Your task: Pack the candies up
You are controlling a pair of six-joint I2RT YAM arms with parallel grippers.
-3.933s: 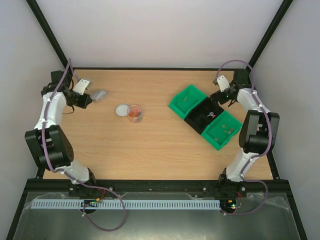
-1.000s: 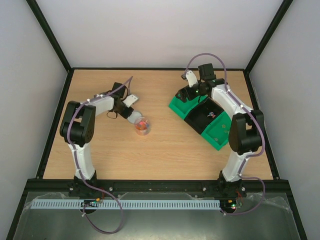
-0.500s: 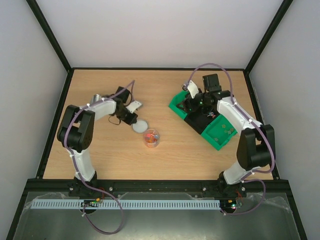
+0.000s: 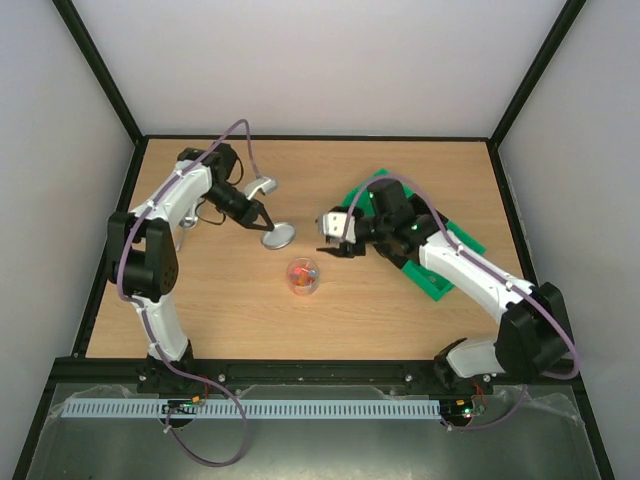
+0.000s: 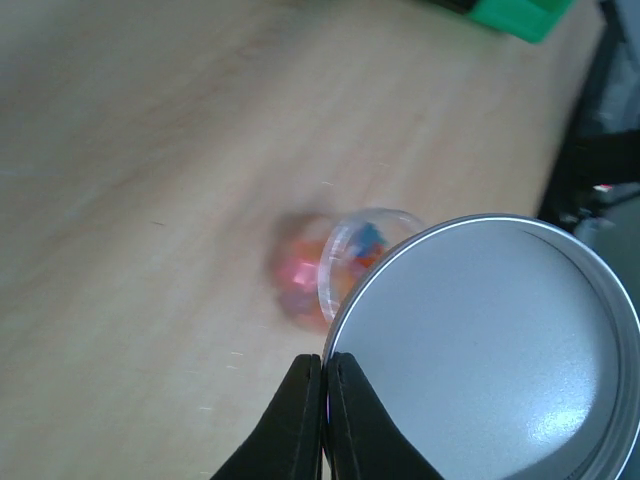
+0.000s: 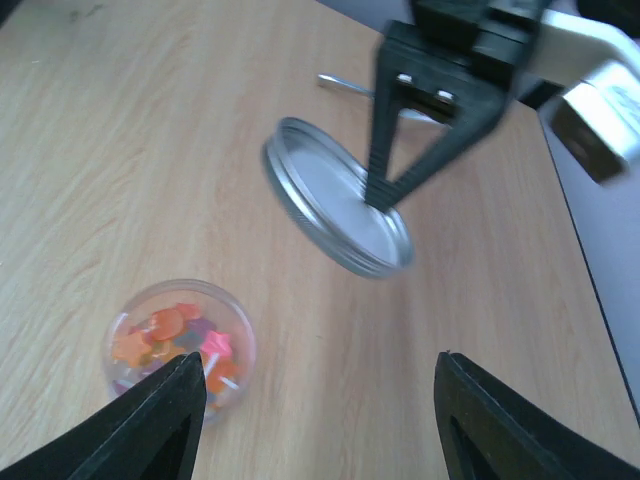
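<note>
Candies (image 4: 303,272) fill the clear jar (image 4: 315,281) between the arms, seen overhead. Left wrist — your left gripper (image 5: 325,375) pinches the lid (image 5: 490,340) by its rim; it may slip. Right wrist — your right gripper (image 6: 320,420) gapes empty near the jar; a clumsy closing could topple it.

Your lid (image 6: 335,210) is bare metal, with a satin silver face and a finely ridged rim. The jar (image 6: 243,335) looks like clear, glossy plastic, and the candies (image 6: 165,335) in it are shiny and partly see-through. Your table (image 4: 220,310) shows pale wood grain, smooth and matt. The bins (image 4: 432,284) are smooth green plastic, and the left fingers (image 5: 298,420) are matt black.
</note>
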